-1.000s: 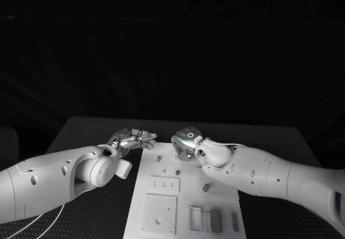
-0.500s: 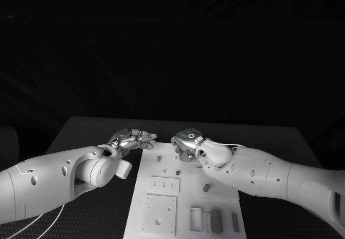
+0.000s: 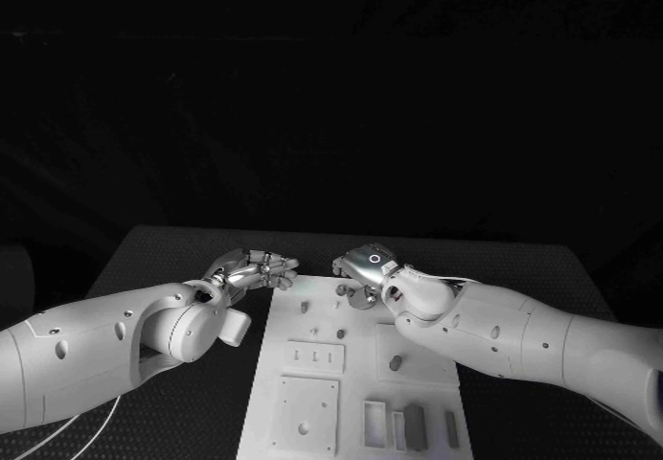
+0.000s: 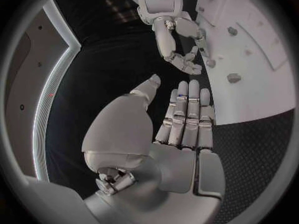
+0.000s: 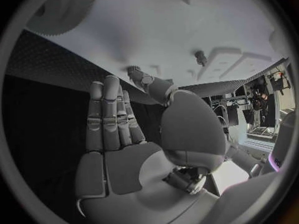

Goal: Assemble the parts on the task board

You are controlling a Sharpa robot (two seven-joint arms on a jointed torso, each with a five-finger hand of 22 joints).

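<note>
The white task board lies lengthwise in front of me, also seen in the wrist views. Small pegs stand in it. My left hand hovers beside the board's far left corner, fingers straight with the thumb apart and nothing in it. My right hand is over the board's far end. In the right wrist view its thumb is apart from its nearly straight fingers. No part is seen between them.
Raised square plates and a three-hole block sit on the board's near left. Upright slabs stand at its near right. Black table surrounds the board, and a cable trails under my left arm.
My right hand has drifted slightly to the right, uncovering a small piece on the board's far end. The left hand has barely moved.
</note>
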